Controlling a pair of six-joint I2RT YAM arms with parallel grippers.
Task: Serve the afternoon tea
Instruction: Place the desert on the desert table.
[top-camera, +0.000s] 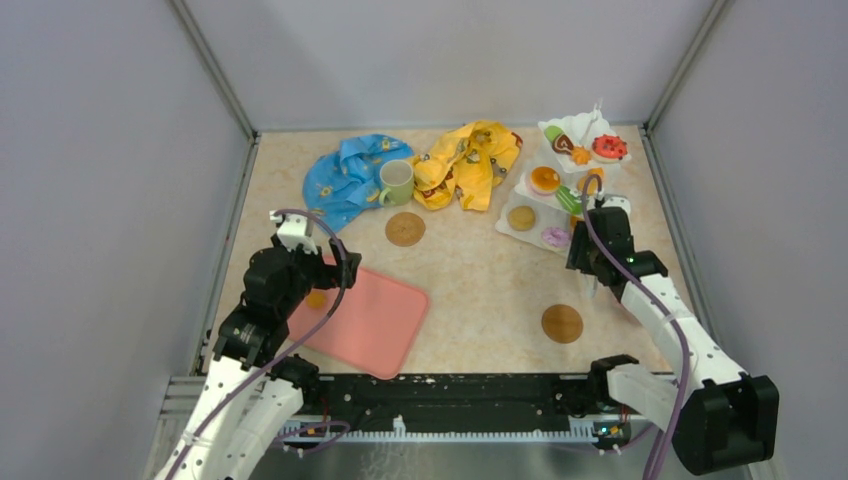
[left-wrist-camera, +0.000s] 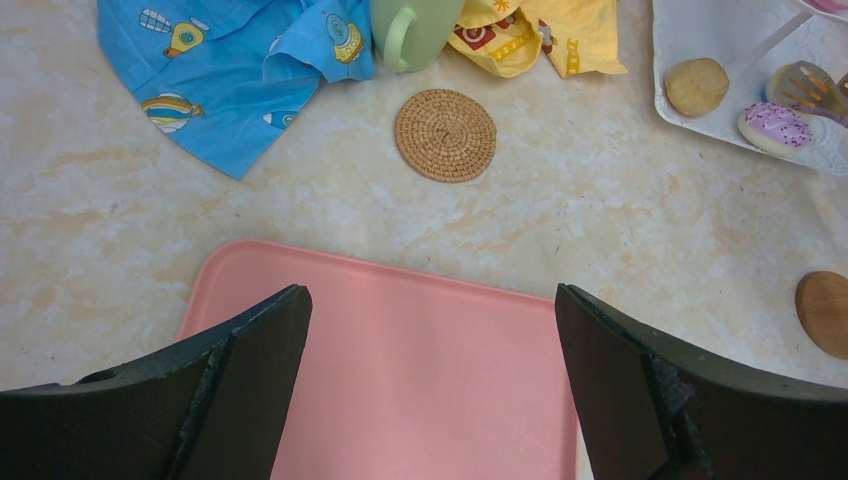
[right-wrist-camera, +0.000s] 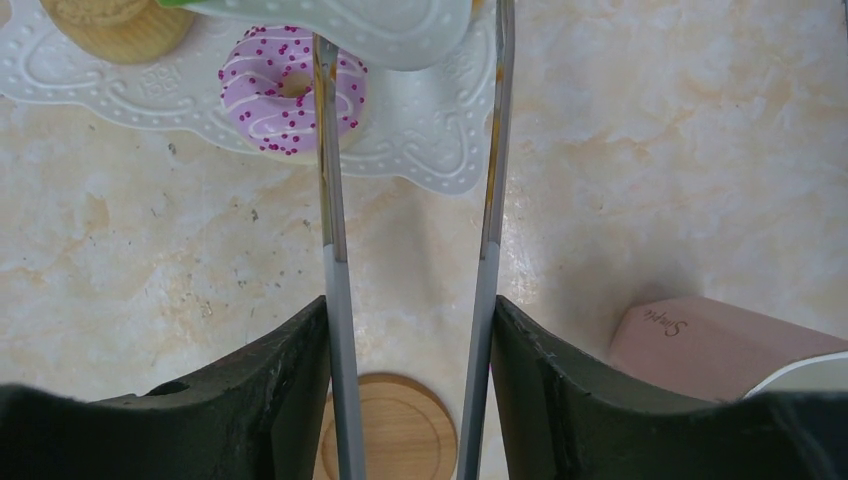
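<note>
Two arms over the tabletop (top-camera: 480, 290). Pink tray (top-camera: 375, 325) lies near left. The left fingers (left-wrist-camera: 285, 320) hang above it, spread wide, nothing between them. White three-tier stand (left-wrist-camera: 700, 30) stands far right, pastries (top-camera: 610, 147) on every tier. Blue cloth (top-camera: 345, 175) and yellow cloth (top-camera: 470, 160) are bunched at the back, with the green mug (top-camera: 396, 182) wedged between them. Woven coaster (top-camera: 405, 229) lies just in front of the mug, wooden coaster (top-camera: 562, 323) near right; both bare.

Right fingers (right-wrist-camera: 305, 340) are half open around metal tongs (right-wrist-camera: 490, 200), which reach over the stand's bottom tier. One tong arm crosses the pink donut (right-wrist-camera: 290, 90); the cookie (top-camera: 521, 217) is beside it. Tong tips are hidden under the middle tier, so can't tell if they carry anything. Small orange piece (top-camera: 316, 298) on the tray under the left arm, can't identify.

Step looks like tong work at the bottom tier. Keep the tongs low and level, clear of the middle tier's edge. Don't nudge the donut or cookie. Back out along the tong axis, not upward. The stand probably shifts under a side push.
</note>
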